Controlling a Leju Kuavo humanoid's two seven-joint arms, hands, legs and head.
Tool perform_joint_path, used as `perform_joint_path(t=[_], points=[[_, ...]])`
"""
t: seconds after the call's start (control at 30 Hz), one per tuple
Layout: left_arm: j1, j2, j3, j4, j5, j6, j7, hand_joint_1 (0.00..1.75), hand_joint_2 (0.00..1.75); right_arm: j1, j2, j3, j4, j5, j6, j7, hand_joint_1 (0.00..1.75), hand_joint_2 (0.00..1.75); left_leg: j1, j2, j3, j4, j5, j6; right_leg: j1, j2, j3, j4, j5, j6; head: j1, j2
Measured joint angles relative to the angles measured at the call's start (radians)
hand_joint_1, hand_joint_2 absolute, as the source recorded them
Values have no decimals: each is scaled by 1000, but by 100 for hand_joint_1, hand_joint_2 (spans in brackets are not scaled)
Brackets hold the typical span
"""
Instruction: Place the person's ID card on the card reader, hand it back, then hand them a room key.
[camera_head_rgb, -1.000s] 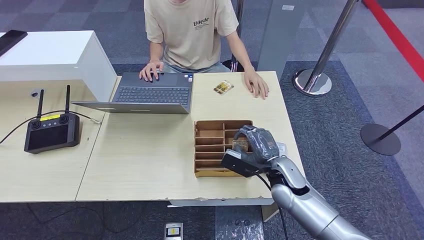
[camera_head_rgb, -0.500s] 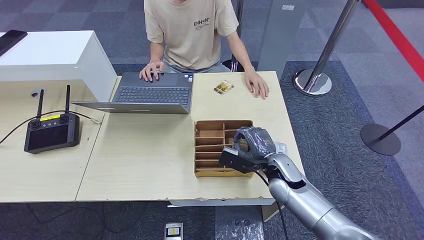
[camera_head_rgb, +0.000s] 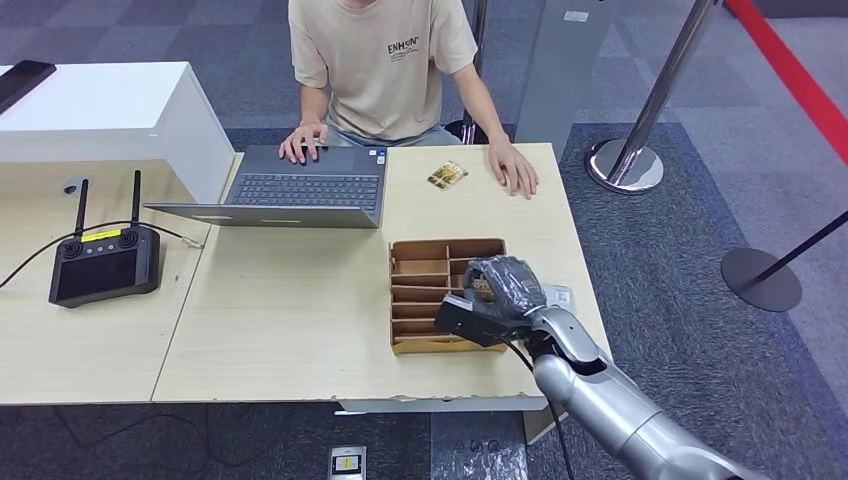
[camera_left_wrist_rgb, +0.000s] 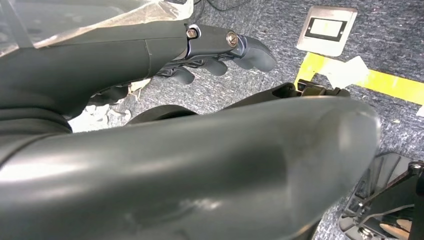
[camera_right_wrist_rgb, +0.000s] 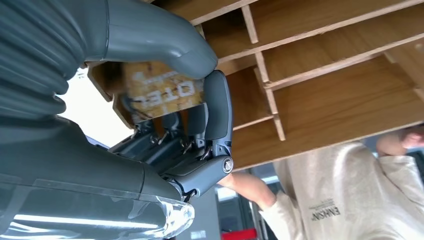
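Observation:
My right hand (camera_head_rgb: 503, 287) hovers over the right side of a wooden compartment box (camera_head_rgb: 420, 262) near the table's front edge. In the right wrist view the hand (camera_right_wrist_rgb: 150, 50) pinches a brown room key card (camera_right_wrist_rgb: 160, 92), printed with white letters, between thumb and fingers just above the box's dividers (camera_right_wrist_rgb: 325, 90). A sliver of the card (camera_head_rgb: 482, 288) shows under the fingers in the head view. Small gold-brown cards (camera_head_rgb: 447, 174) lie on the table by the person's hand (camera_head_rgb: 512, 168). My left hand (camera_left_wrist_rgb: 215, 55) hangs beside my body over the floor, holding nothing, fingers loosely apart.
A person in a beige shirt (camera_head_rgb: 385, 60) sits across the table with one hand on an open laptop (camera_head_rgb: 300, 188). A black controller with antennas (camera_head_rgb: 103, 262) lies far left. A white flat object (camera_head_rgb: 560, 296) sits right of the box. A stanchion base (camera_head_rgb: 625, 165) stands right.
My right hand has curled tighter around the key card and shifted slightly left and away from me over the box. The person and the other things have stayed put.

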Motion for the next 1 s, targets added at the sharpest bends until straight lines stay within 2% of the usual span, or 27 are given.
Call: perform_joint_path(t=[0.5,1.0], points=[[0,0,0,0,-3,4,6,0,0,2,3,1,-12,-7,-78,-36,175,175,0,0,1,0,0,0,0,0,1,0,0,0,0,0],[-1,0,0,0,-12,4,4,0,0,-18,-1,-2,-117,29,-61,-20,175,175,0,0,1,0,0,0,0,0,1,0,0,0,0,0]])
